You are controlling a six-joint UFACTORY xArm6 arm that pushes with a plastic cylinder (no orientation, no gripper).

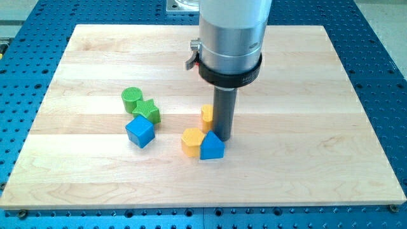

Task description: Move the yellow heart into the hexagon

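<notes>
A small yellow block (206, 116), probably the heart, stands near the board's middle, partly hidden behind my rod. A yellow hexagon (191, 141) lies just below it, touching a blue pentagon-like block (212, 147) on its right. My tip (224, 137) rests on the board right beside the small yellow block, on its right, and just above the blue pentagon-like block. The yellow block and the hexagon stand close, with a small gap between them.
A green cylinder (131, 98), a green star-like block (148, 112) and a blue cube (140, 131) cluster at the view's left. The wooden board (305, 159) lies on a blue perforated table. The arm's wide grey body hangs over the board's top middle.
</notes>
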